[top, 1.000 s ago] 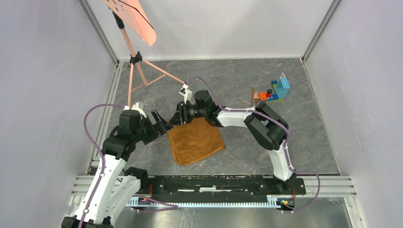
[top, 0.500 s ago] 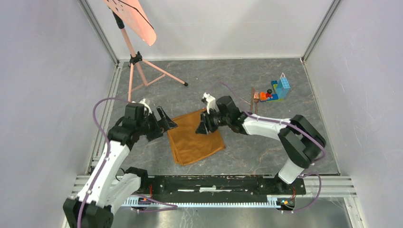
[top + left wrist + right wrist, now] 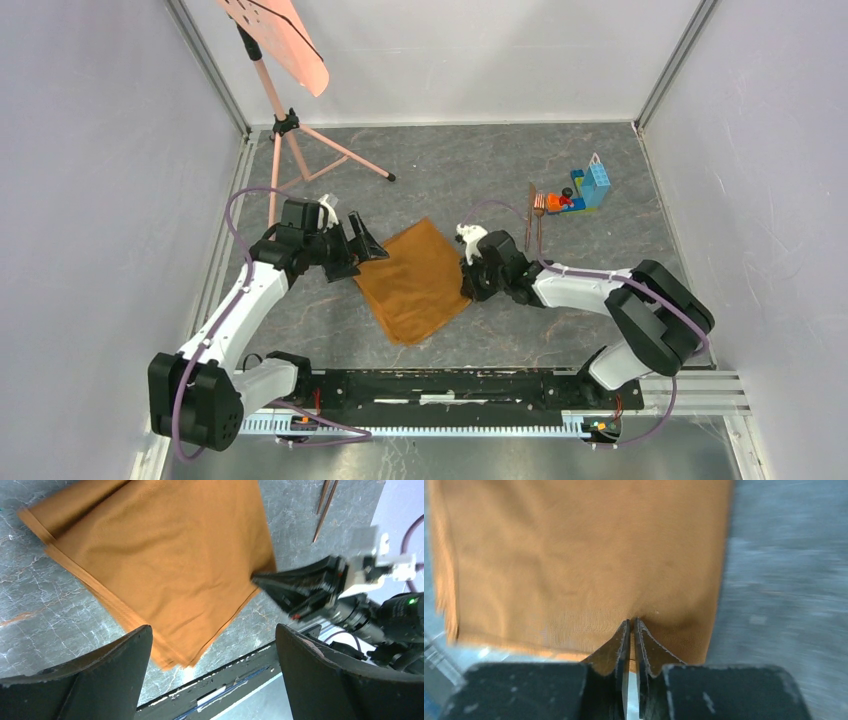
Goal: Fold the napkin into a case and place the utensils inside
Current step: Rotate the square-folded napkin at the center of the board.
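While the right gripper pinches the napkin at its edge, the left gripper gapes.
The utensils lie beyond, beside toy bricks.

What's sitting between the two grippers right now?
The napkin lies between the left gripper and the right gripper, clearest in the top view.

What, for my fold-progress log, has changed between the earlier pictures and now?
The right end effector swept across the napkin from its far-left corner to its right edge, and its jaws closed there on the cloth. The far corner, earlier under that arm, now shows. The left end effector edged forward toward the cloth, open throughout. The utensils, toy bricks and stand stayed put.
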`<action>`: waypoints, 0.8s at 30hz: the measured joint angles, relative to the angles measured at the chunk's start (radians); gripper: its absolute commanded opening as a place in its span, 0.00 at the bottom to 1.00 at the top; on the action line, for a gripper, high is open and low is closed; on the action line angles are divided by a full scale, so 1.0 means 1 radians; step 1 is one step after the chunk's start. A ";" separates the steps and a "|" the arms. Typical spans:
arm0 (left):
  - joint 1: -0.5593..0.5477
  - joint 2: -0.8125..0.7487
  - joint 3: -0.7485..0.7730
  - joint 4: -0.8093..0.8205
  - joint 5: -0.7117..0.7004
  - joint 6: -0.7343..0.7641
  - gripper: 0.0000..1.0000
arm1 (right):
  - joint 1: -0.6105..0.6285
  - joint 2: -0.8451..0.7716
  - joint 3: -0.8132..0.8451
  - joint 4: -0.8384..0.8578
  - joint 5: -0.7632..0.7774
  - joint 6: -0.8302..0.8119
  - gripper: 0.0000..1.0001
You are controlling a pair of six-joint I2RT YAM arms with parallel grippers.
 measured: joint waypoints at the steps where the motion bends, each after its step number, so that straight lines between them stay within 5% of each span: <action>1: -0.001 0.000 0.000 0.000 0.001 0.003 0.98 | -0.013 0.000 0.009 -0.006 0.049 -0.011 0.13; 7: -0.002 0.014 0.003 0.002 0.000 0.018 0.99 | -0.124 0.035 0.138 -0.137 0.341 -0.116 0.44; 10: -0.002 0.074 0.026 0.008 -0.013 0.026 0.98 | -0.128 0.036 0.218 -0.183 0.350 -0.166 0.58; 15: -0.004 0.243 0.079 0.041 -0.064 0.047 0.96 | -0.124 0.002 0.240 -0.148 0.188 -0.188 0.63; 24: -0.045 0.485 0.081 0.130 -0.105 0.079 0.85 | -0.135 -0.149 0.000 -0.118 0.034 -0.149 0.66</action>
